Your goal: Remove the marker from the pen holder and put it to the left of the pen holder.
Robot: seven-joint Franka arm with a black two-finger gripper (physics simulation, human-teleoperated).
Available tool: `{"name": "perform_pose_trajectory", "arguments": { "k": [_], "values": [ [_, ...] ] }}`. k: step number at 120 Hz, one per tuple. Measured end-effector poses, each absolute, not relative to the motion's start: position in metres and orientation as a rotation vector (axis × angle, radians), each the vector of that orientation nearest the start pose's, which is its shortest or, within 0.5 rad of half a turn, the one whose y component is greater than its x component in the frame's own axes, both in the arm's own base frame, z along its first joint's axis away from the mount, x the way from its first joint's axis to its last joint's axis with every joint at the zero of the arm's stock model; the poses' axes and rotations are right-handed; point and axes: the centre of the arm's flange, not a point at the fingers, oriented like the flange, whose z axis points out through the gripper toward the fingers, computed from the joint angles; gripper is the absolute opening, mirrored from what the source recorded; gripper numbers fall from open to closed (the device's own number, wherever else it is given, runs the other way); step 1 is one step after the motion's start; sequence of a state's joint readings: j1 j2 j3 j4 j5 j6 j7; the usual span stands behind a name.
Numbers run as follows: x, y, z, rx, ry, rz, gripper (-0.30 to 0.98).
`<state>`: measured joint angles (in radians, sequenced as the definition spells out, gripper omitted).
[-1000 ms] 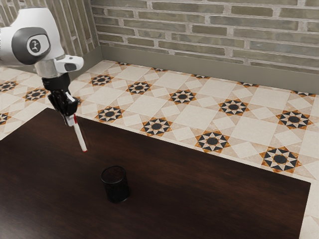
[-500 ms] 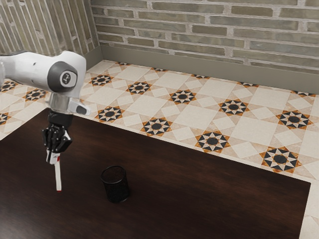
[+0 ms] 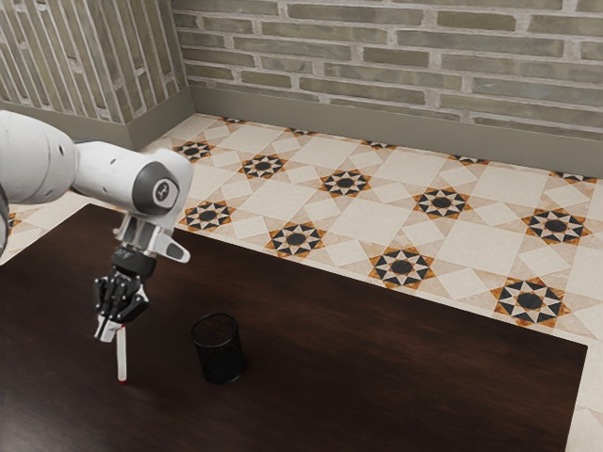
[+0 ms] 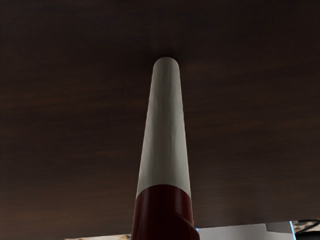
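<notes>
A brick wall (image 3: 396,56) and a star-patterned tile floor (image 3: 367,212) lie behind the dark wooden tabletop (image 3: 396,348). Over it reaches the white arm (image 3: 108,177), with a small figure-like emblem (image 3: 163,194) on its dark joint cap. The black pen holder (image 3: 219,353) stands upright on the wood. The pincer (image 3: 111,330) is closed on the marker (image 3: 122,358), just wide enough for its red end. The white-bodied marker hangs near-upright, toward the exterior view's left of the pen holder, its lower tip perhaps touching the wood.
</notes>
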<state>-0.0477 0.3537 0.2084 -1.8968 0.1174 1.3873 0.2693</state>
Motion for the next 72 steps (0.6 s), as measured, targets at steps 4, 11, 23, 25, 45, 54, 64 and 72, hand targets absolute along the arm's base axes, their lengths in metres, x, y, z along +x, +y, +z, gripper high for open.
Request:
{"name": "perform_pose_trajectory", "arguments": {
  "k": [4, 11, 23, 25, 45, 54, 64, 72],
  "values": [
    [0.509, 0.093, 0.291, -2.835, 0.167, 1.331, -0.07],
    [0.517, 0.094, 0.289, -2.834, 0.163, 1.322, -0.05],
    [0.527, 0.093, 0.290, -2.841, 0.157, 1.300, 0.05],
    [0.528, 0.093, 0.291, -2.842, 0.155, 1.297, 0.08],
    [0.535, 0.093, 0.295, -2.857, 0.147, 1.268, 0.40],
    [0.539, 0.091, 0.301, -2.878, 0.150, 1.226, 0.48],
    [0.544, 0.080, 0.338, -2.946, 0.182, 1.076, 0.55],
    [0.544, 0.060, 0.400, -3.025, 0.250, 0.839, 0.59]
  ]
}}
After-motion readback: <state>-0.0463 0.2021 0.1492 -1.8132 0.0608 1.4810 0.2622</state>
